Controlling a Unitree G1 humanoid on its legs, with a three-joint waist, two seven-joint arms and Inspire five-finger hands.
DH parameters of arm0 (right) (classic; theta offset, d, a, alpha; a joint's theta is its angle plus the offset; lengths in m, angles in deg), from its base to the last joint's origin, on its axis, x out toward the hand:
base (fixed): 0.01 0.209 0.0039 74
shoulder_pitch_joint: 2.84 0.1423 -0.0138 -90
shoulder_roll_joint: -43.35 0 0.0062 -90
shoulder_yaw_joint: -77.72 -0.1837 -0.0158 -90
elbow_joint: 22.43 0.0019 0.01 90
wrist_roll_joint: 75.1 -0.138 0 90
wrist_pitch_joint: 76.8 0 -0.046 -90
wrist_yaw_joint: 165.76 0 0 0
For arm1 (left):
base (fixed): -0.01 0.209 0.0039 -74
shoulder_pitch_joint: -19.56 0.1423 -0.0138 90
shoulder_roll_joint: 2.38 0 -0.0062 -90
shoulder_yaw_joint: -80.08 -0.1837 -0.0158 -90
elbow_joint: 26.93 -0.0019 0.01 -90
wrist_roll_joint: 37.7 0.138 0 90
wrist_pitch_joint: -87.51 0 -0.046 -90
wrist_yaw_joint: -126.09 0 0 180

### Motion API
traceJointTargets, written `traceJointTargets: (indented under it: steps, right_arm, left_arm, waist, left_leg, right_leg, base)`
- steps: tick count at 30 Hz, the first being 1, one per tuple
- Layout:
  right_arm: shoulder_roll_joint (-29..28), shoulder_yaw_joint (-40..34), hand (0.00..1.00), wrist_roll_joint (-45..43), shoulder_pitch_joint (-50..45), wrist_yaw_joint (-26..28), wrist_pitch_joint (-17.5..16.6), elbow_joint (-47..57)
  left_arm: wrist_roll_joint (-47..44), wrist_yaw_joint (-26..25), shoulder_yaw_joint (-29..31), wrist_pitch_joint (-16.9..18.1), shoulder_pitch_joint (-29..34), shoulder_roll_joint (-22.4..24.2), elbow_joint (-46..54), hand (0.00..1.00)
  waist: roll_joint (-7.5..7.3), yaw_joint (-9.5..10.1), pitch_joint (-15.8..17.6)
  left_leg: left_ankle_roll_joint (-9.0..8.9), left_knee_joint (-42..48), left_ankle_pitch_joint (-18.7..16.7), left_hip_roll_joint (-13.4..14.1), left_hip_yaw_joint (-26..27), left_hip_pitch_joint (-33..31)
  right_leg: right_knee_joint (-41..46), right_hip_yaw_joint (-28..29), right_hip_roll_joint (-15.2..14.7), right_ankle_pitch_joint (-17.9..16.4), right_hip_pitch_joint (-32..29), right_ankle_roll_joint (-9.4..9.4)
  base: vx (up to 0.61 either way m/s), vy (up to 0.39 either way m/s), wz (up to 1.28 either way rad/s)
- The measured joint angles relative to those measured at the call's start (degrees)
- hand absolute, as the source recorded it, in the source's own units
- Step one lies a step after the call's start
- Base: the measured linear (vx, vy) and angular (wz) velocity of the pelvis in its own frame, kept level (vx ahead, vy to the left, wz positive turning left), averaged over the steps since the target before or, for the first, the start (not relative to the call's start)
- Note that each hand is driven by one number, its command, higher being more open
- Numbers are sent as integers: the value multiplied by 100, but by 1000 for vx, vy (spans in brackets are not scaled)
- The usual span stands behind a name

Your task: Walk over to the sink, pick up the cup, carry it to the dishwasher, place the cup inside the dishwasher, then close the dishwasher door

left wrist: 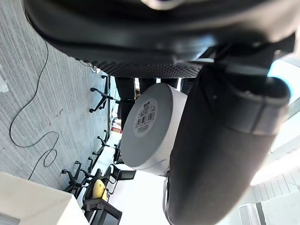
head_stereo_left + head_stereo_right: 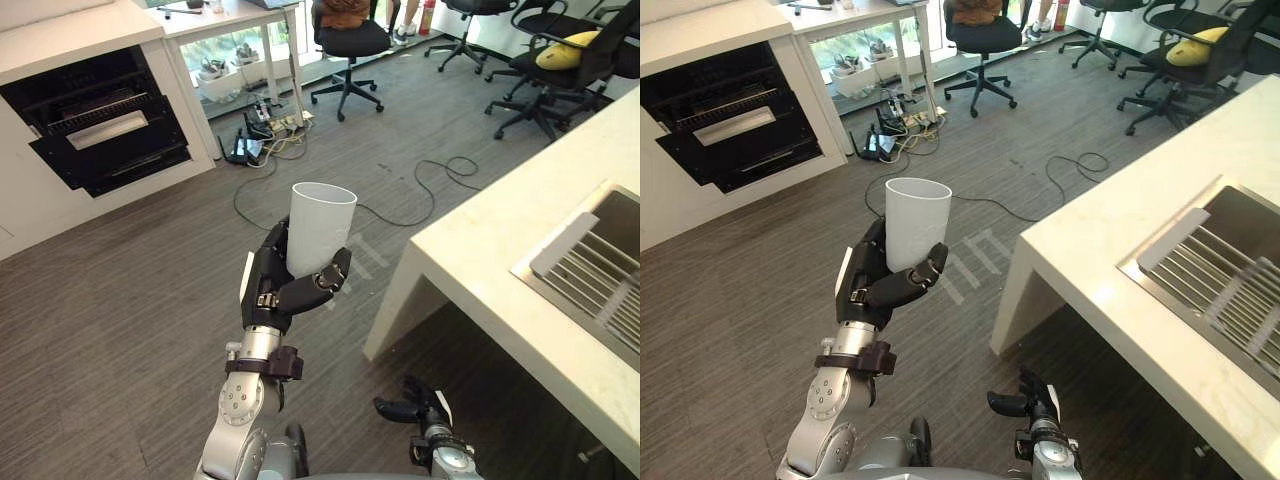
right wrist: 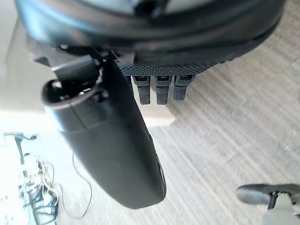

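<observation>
A tall white cup (image 2: 320,225) stands upright in my left hand (image 2: 272,292), whose fingers and thumb are curled round its lower half, out in front of me above the wooden floor. The left wrist view looks at the cup's round base (image 1: 152,126) past the thumb. The dishwasher (image 2: 100,125) is the black opening in the white cabinet at the far left, with its racks showing. The sink (image 2: 600,270) lies sunk in the white counter (image 2: 480,250) on the right. My right hand (image 2: 415,405) hangs low near the counter's corner, fingers relaxed and empty.
The counter's corner juts out just right of the cup. Cables and a power strip (image 2: 262,130) lie on the floor between me and a white desk (image 2: 235,25). Several black office chairs (image 2: 350,45) stand at the back. Open floor leads toward the dishwasher.
</observation>
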Motion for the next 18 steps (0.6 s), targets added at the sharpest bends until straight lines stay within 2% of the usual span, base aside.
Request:
traceJointTargets:
  steps: [1, 2, 4, 5, 9, 11, 12, 14, 16, 18]
  right_arm:
    - [-4, 0, 90, 66, -2, 7, 2, 63]
    - [-12, 14, 90, 121, -4, 9, 1, 130]
    - [-35, 105, 90, 186, -67, 27, 0, 364]
    - [-56, 166, 90, 188, -120, 40, -3, 566]
    - [-65, 332, 90, 194, -200, 86, -1, 982]
    - [-64, 342, 90, 196, -287, 83, -3, 1223]
    - [-40, 360, 90, 197, -355, 84, -17, 1313]
    - [25, 367, 90, 196, -372, 79, -10, 1420]
    - [75, 366, 90, 196, -437, 32, -10, 1687]
    - [76, 365, 90, 190, -547, -22, -20, 1962]
  left_arm:
    - [3, 28, -99, -3, -19, -75, -1, 30]
    - [11, 83, -171, -8, -15, -93, -15, 30]
    - [11, 99, -176, -6, -21, -79, -39, 30]
    - [10, 99, -172, -5, -21, -80, -65, 30]
    - [8, 101, -261, -6, -46, -76, -109, 30]
    - [7, 117, -329, 16, -69, -68, -111, 30]
    - [8, 127, -360, 8, -67, -12, -160, 30]
    - [9, 196, -385, -12, -40, 143, -166, 30]
    - [6, 230, -378, -14, -40, 297, -160, 30]
    - [1, 232, -361, -14, -38, 331, -148, 30]
  waist:
    - [-52, -99, 32]
    - [-43, -174, 32]
    - [-42, -207, 30]
    - [-40, -206, 31]
    - [-36, -247, 24]
    - [-118, -276, -47]
    - [-105, -278, -117]
    - [92, -271, -238]
    - [126, -260, -260]
    - [118, -245, -258]
  left_leg:
    - [91, -17, -68, -166, -197, 140]
    - [151, -38, -148, -226, -392, 222]
    - [150, -184, -161, -271, -637, 381]
    - [153, -274, -177, -286, -771, 491]
    - [44, -372, -332, -296, -1244, 797]
    - [-119, -238, -482, -377, -1527, 794]
    - [-224, 17, -725, -370, -1735, 798]
    - [-403, 256, -849, -113, -1840, 702]
    - [-560, 230, -749, 76, -1794, 737]
    - [-563, 513, -755, 253, -1460, 747]
  right_leg:
    - [779, 284, -130, 122, -268, -226]
    - [1177, 773, 73, -156, -520, -236]
    - [1167, 1214, 441, -565, -862, -218]
    - [1011, 1333, 609, -665, -1097, -187]
    - [168, 1647, 1015, -606, -1641, -90]
    - [-634, 1954, 1098, -250, -1661, -20]
    - [-573, 1822, 1120, 202, -1534, -89]
    - [-616, 1367, 1230, 116, -1364, -201]
    - [-865, 985, 1310, 117, -1004, -203]
    - [-1188, 790, 1408, 121, -550, -209]
  base:
    - [186, 119, 90]
    - [220, 121, 93]
    - [215, 67, 74]
    - [187, 12, 61]
    - [230, -76, 67]
    - [284, -207, 86]
    - [364, -255, 82]
    - [342, -225, 91]
    - [344, -245, 96]
    - [276, -179, 95]
